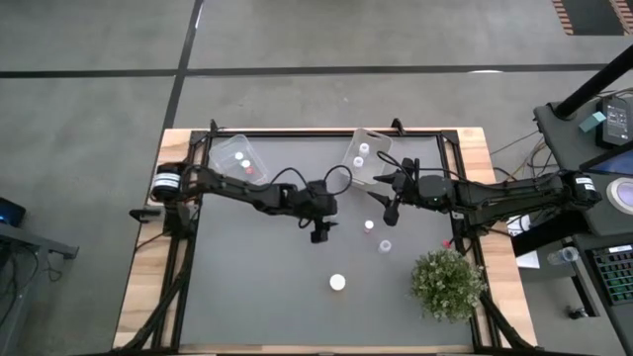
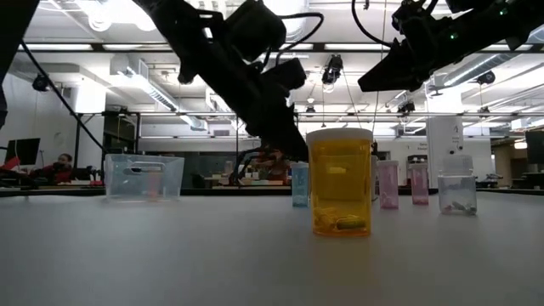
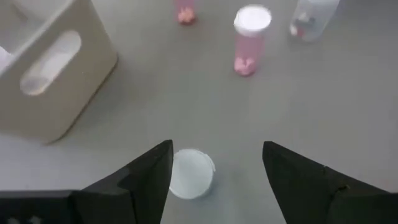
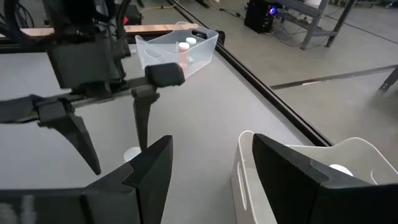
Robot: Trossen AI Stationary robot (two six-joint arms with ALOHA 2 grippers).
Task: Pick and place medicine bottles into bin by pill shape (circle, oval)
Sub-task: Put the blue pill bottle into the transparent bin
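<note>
Bottles stood scattered mid-table: a white-capped bottle (image 3: 188,173) lay just below the left gripper (image 3: 217,165), whose fingers gaped wide and empty around it. The right gripper (image 4: 205,165), also open and empty, hovered beside a beige bin (image 4: 249,180), with a pink bottle (image 3: 250,37) nearby.

The dark bench (image 1: 247,287) carries a clear bin, a beige bin, scattered medicine bottles (image 1: 337,283) and a bushy plant (image 1: 447,283).

Even overhead light; ceiling lamps glare in low view; left wrist view blurred
</note>
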